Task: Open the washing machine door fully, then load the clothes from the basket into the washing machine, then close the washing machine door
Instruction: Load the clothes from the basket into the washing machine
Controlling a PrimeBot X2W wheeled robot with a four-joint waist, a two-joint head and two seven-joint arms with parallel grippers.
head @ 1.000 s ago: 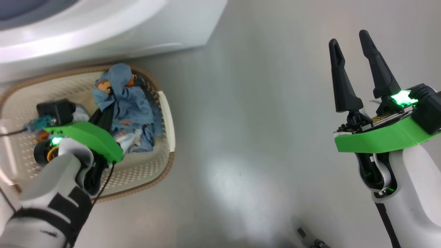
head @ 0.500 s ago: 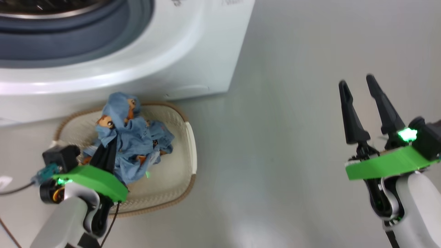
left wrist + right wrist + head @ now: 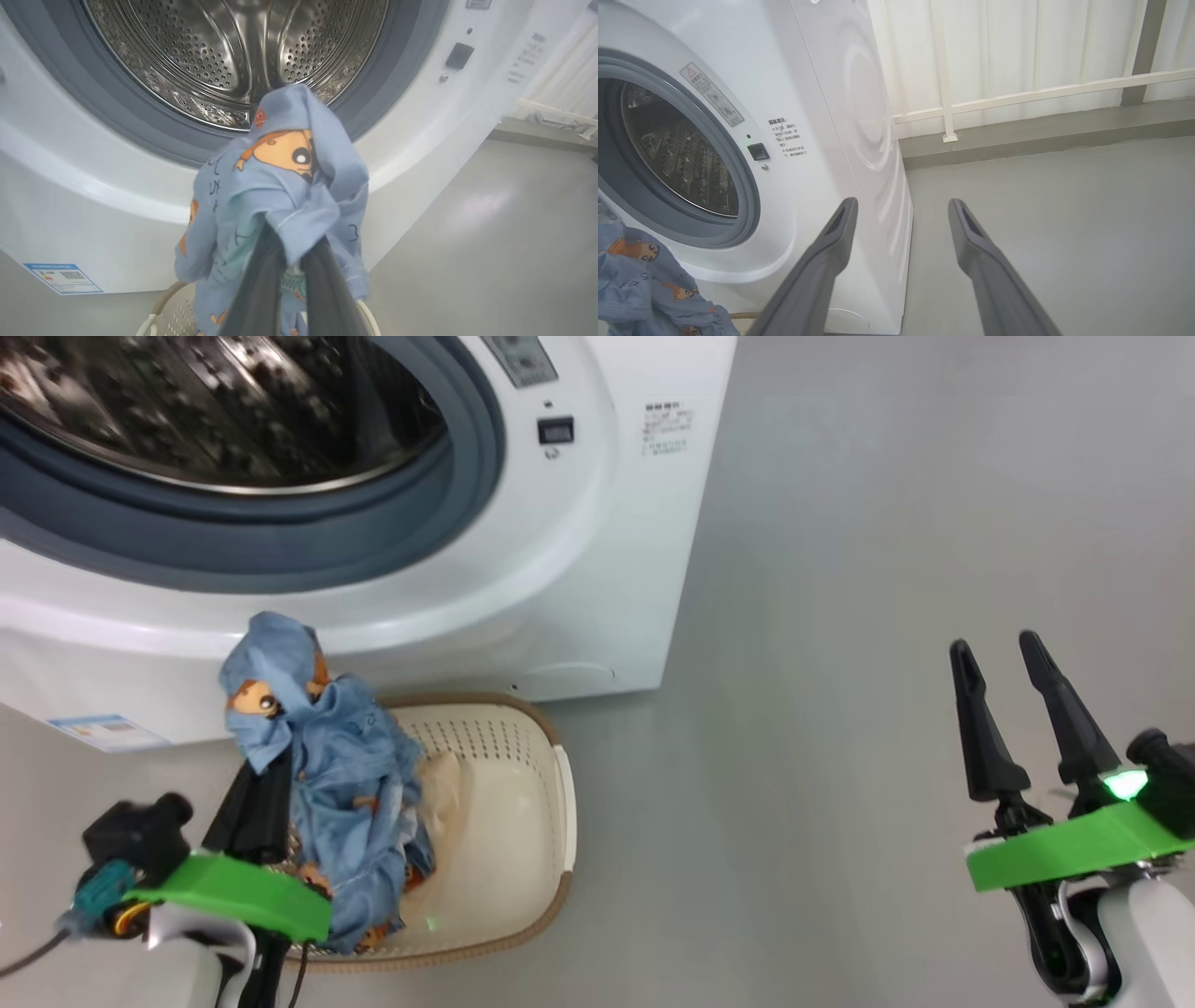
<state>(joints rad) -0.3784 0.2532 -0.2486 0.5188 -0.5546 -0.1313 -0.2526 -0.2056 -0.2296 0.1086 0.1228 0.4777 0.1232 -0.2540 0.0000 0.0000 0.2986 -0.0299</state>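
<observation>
Clothes [image 3: 322,775] in light blue, printed with orange-brown bears, hang in a bunch from the left gripper [image 3: 293,261], whose two dark fingers are pinched together on a fold of the fabric. The bundle is lifted over the basket [image 3: 567,803]. Its lower end trails down into the basket's left part, and its top is up against the lower front of the washing machine [image 3: 579,541], just under the grey seal [image 3: 280,551]. In the left wrist view the cloth stands right before the steel drum [image 3: 233,51], and the part of the drum in view is bare metal. A cream piece [image 3: 443,793] lies in the basket just beside the blue bundle.

The mouth of the machine is uncovered, so opening the door seems done. Loading looks to be in hand and at an early point, with the bundle raised toward the opening but not yet past the seal. What is left, by my reading, is to carry the bundle into the drum and let go, to go back for the cream piece and any blue cloth remaining in the basket, and then to shut the door.

The right gripper [image 3: 994,644] hovers well off to the right over the grey floor [image 3: 840,616], fingers spread wide with nothing between them. A small blue label [image 3: 107,733] sits low on the machine's front, left of the basket.
</observation>
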